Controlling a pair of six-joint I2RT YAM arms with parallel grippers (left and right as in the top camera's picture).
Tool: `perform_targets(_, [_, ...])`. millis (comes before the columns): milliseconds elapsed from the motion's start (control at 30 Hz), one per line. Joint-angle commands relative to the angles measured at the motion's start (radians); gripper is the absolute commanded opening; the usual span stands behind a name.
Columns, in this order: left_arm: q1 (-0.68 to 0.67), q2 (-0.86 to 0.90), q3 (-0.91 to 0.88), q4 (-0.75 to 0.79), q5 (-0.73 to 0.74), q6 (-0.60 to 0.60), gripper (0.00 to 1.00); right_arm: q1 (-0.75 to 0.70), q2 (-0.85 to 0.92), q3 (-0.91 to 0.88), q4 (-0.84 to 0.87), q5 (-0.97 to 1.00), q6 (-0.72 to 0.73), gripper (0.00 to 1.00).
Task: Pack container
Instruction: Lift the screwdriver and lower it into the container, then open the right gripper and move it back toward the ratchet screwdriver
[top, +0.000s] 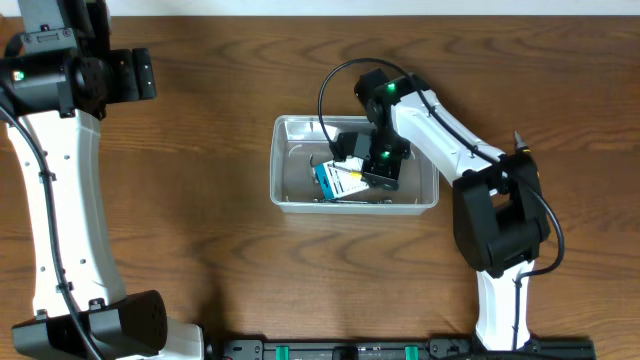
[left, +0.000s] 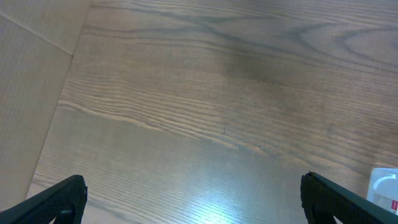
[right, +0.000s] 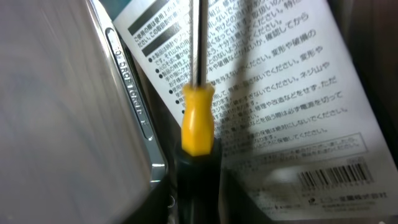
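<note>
**Pack container: looks partway done, right arm is down in the tub**

The clear rectangular plastic container (top: 290, 122) sits mid-frame on the brown wooden worktop (top: 200, 200). The right tool (top: 365, 168) is down inside it, over a blue-and-white printed card pack (top: 335, 180). The wrist view shows a yellow-handled screwdriver with a steel shaft (right: 198, 118) across that pack. I can't tell if the right tool is gripping anything. The left tool (left: 199, 205) is spread wide with nothing in it, over bare wood. My guess is a couple of items are in, and I can't say whether more are coming.

Clear glossy plastic container (top: 290, 165), wood-grain table (top: 200, 150), paper card (right: 280, 81), metal-shafted plastic-handled screwdriver (right: 198, 118)
</note>
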Motion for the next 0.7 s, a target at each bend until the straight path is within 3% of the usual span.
perform_targets(0, [0.005, -0.008, 0.011, -0.002, -0.005, -0.005, 0.98, 0.021, 0.0, 0.01, 0.001, -0.009, -0.004, 0.57])
perform_targets(300, [0.005, -0.008, 0.011, -0.002, -0.005, -0.005, 0.98, 0.049, -0.032, 0.074, -0.031, -0.103, 0.065, 0.65])
perform_targets(467, [0.005, -0.008, 0.011, -0.002, -0.005, -0.005, 0.98, 0.035, -0.078, 0.22, -0.109, -0.038, 0.241, 0.66])
perform_targets(667, [0.005, -0.008, 0.011, -0.002, -0.005, -0.005, 0.98, -0.081, -0.127, 0.4, -0.238, 0.142, 0.467, 0.64])
